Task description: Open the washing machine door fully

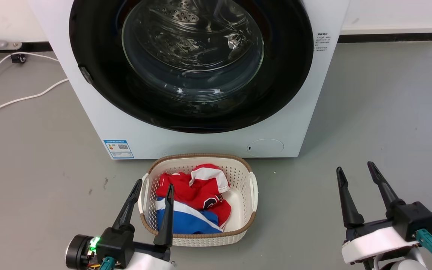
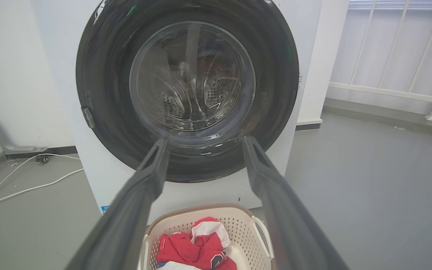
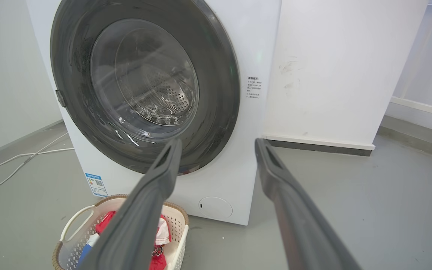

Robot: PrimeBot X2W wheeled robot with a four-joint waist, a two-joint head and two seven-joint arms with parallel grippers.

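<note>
The white washing machine stands straight ahead on the grey floor. Its round glossy black washing machine door with a clear glass bowl window lies flat against the front, shut, with a small grey catch at its left edge. The same door faces the left wrist camera and shows again in the right wrist view. My left gripper is open, low, over the left rim of a basket. My right gripper is open at the lower right over bare floor. Both stay well short of the door, holding nothing.
A cream perforated basket holding red, white and blue clothes sits on the floor right before the machine. White cables trail on the floor at the left. A white wall and a railing stand to the machine's right.
</note>
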